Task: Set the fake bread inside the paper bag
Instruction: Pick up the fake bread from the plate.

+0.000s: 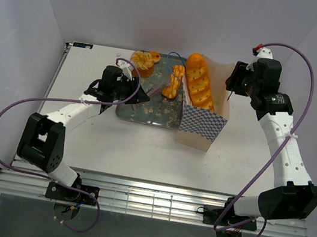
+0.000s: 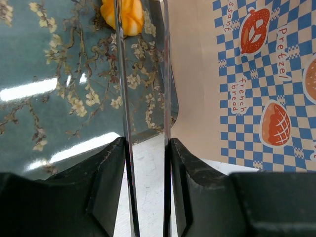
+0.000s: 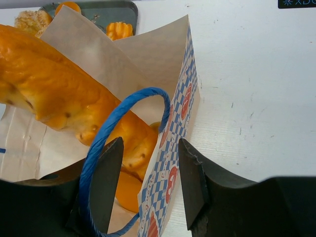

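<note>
The paper bag (image 1: 203, 123) stands on the table with a long baguette (image 1: 200, 83) sticking out of its top. A twisted stick (image 1: 173, 83), a cupcake (image 1: 143, 62) and a small tart (image 1: 155, 56) lie on the blossom-patterned tray (image 1: 148, 107). My left gripper (image 1: 135, 93) hovers low at the tray's near corner, open, with clear tongs between its jaws (image 2: 146, 148). My right gripper (image 1: 232, 85) is open and straddles the bag's right wall (image 3: 150, 187). The baguette (image 3: 54, 84) and another orange piece (image 3: 126, 190) lie inside the bag.
The bag's blue cord handle (image 3: 113, 128) loops against my right gripper's left finger. In the left wrist view the tray (image 2: 59, 89) lies left and the bag's checkered side (image 2: 256, 84) right. White walls close in the table on three sides.
</note>
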